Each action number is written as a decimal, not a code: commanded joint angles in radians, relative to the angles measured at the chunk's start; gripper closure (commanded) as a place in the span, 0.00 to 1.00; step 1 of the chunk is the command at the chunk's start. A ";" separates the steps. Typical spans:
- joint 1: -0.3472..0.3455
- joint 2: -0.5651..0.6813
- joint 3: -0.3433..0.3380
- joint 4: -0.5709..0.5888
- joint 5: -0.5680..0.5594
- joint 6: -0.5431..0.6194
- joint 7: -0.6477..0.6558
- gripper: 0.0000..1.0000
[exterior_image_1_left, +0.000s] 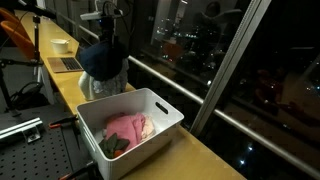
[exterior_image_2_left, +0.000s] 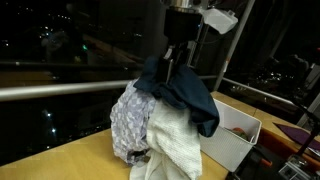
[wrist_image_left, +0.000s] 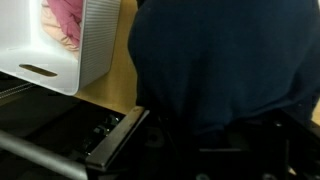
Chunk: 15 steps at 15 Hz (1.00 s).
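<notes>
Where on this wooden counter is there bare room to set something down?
Bare wood shows on the counter past the white bin, at the near end, and beside the clothes pile. It is crowded between bin and pile, where the tool holds a dark blue garment.

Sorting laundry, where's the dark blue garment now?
In both exterior views, the dark blue garment hangs from the gripper, over the cloth pile, beside the white bin.
</notes>
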 joint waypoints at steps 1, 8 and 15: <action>-0.001 -0.043 -0.015 -0.050 0.044 0.027 -0.028 0.68; -0.065 -0.165 -0.059 -0.144 0.029 0.040 -0.067 0.18; -0.261 -0.280 -0.160 -0.429 0.043 0.288 -0.189 0.00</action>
